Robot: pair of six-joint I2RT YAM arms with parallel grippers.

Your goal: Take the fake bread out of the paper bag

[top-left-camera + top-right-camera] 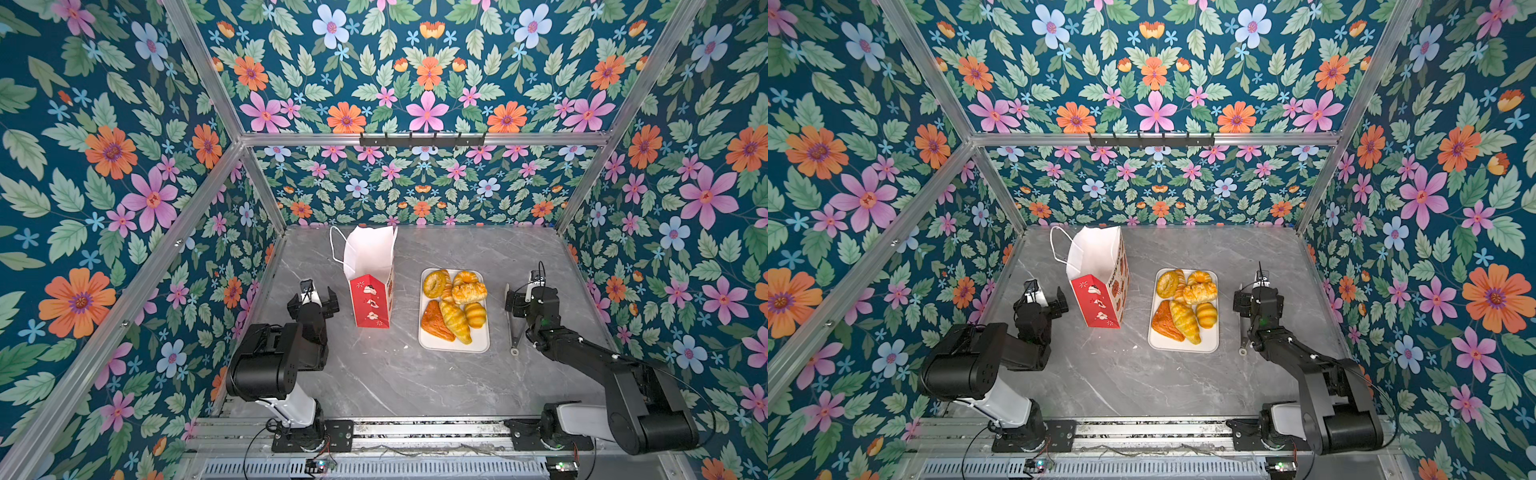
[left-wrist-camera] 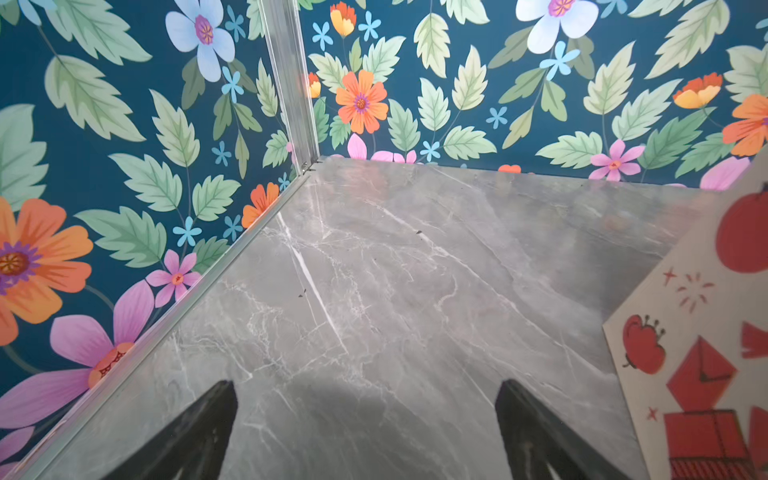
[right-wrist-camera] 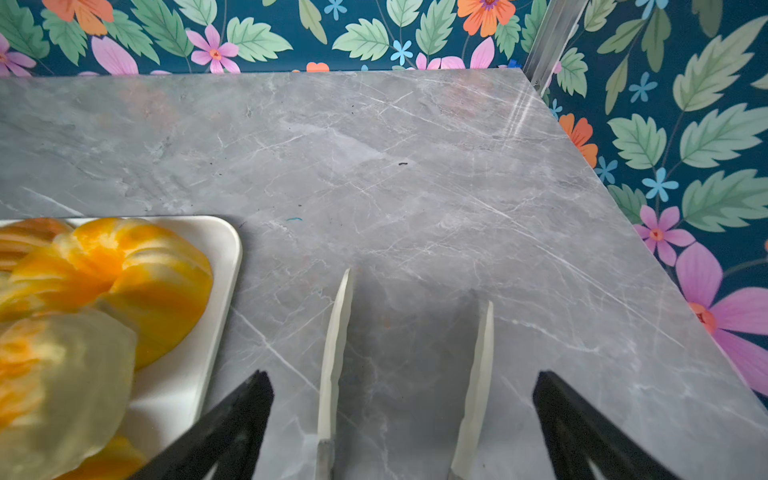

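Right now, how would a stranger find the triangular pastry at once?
On the grey marble table, look at the white tray right of the paper bag. The triangular pastry lies in its near left corner; it alone is dark orange and three-cornered.

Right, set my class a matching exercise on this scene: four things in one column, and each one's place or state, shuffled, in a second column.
Column one
1. bag
2. bread
3. tongs
4. left hand

Column two
A. piled on the white tray
B. open and empty, left of the bag
C. standing, left of the tray
D. lying on the table, right of the tray

Pairs: 1-C, 2-A, 3-D, 4-B
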